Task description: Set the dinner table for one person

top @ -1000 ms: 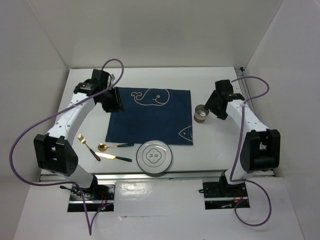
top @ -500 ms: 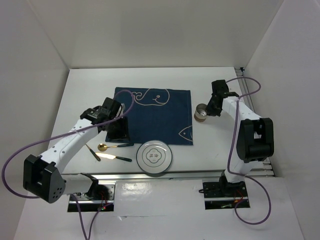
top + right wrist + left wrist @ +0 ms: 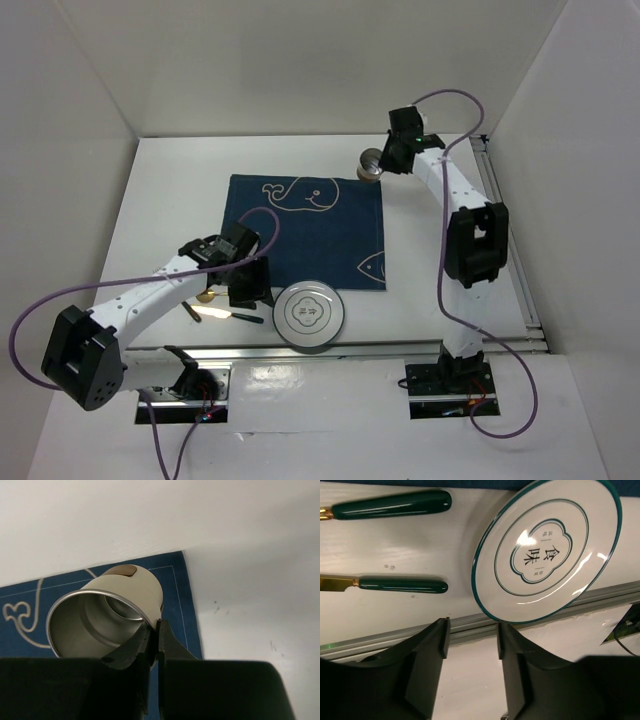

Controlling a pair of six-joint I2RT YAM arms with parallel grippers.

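My right gripper (image 3: 379,167) is shut on the rim of a cream cup (image 3: 369,164) with a metal inside, one finger inside and one outside (image 3: 154,628). The cup (image 3: 112,612) hangs tilted over the far right corner of the navy whale mat (image 3: 310,240) on the dinner table (image 3: 170,200). My left gripper (image 3: 250,293) stands open and empty (image 3: 471,629) over the cutlery handles, just left of the white plate (image 3: 547,550). The plate (image 3: 311,314) lies at the mat's near edge.
A green-handled knife (image 3: 402,585) and spoon (image 3: 390,505) lie left of the plate, partly under my left arm in the top view. The metal rail (image 3: 370,642) runs along the near table edge. White walls enclose the table.
My right gripper shut on the cup and carried it from right of the mat to its far right corner. My left arm swung from the mat's far left corner down beside the plate.
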